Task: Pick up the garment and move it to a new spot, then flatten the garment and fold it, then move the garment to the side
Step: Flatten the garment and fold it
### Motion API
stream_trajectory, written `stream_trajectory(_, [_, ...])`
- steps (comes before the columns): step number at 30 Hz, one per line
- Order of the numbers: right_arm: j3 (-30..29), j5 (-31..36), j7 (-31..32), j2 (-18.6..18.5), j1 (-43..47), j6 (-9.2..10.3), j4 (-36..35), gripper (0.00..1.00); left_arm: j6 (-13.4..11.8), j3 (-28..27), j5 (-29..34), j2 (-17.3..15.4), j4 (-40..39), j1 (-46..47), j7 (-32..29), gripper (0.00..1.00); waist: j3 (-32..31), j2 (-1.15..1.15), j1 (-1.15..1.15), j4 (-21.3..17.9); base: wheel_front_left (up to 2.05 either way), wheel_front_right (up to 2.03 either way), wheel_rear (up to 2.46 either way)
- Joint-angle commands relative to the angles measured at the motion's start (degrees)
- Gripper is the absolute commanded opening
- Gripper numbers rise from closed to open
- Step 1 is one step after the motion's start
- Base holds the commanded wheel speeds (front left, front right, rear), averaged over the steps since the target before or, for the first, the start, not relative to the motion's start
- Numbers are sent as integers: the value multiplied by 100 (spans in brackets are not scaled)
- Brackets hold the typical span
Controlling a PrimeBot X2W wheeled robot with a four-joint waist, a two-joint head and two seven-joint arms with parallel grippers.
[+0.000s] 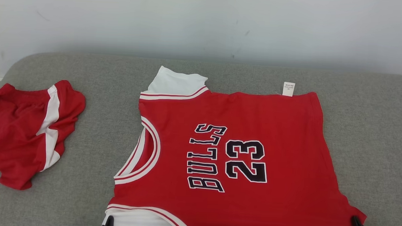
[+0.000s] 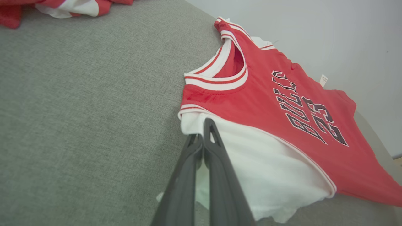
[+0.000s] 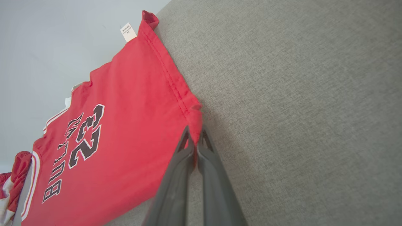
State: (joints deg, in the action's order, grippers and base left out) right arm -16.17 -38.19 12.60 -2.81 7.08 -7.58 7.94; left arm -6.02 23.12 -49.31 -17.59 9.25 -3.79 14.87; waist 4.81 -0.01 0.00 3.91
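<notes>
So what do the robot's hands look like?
Both the left gripper and right gripper have two long, dark grey fingers, smooth and matte, narrowing to pointed tips. Each finger has a small triangular cut-out near its tip.

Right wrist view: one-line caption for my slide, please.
Right tool shut on the hem corner of the red Bulls 23 jersey, spread on the grey fabric surface.

Head camera looks forward and down across the grey fabric-covered surface (image 1: 81, 203) to the pale wall (image 1: 205, 21). Left wrist camera sits low and close at the shoulder end of the white-sleeved red jersey with black lettering (image 2: 267, 103); right wrist camera, equally low, close at its hem corner. All three share that lettering
</notes>
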Motion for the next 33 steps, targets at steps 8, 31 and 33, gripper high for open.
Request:
stream_trajectory(8, [60, -84, -102, -15, -283, 17, -157, 0, 184, -241, 145, 45, -38, 338, 29, 0, 87, 1, 0, -52, 0, 0, 0])
stream_trajectory(31, [328, 993, -236, -11, -3463, 17, 2652, 0, 826, -114, 95, 82, 2149, 2952, -669, 0, 569, 1, 0, -299, 0, 0, 0])
stream_trajectory(33, [348, 1056, -333, -11, -3648, 17, 2895, 0, 898, -95, 113, 128, 2374, 3115, -615, 0, 616, 1, 0, -293, 0, 0, 0])
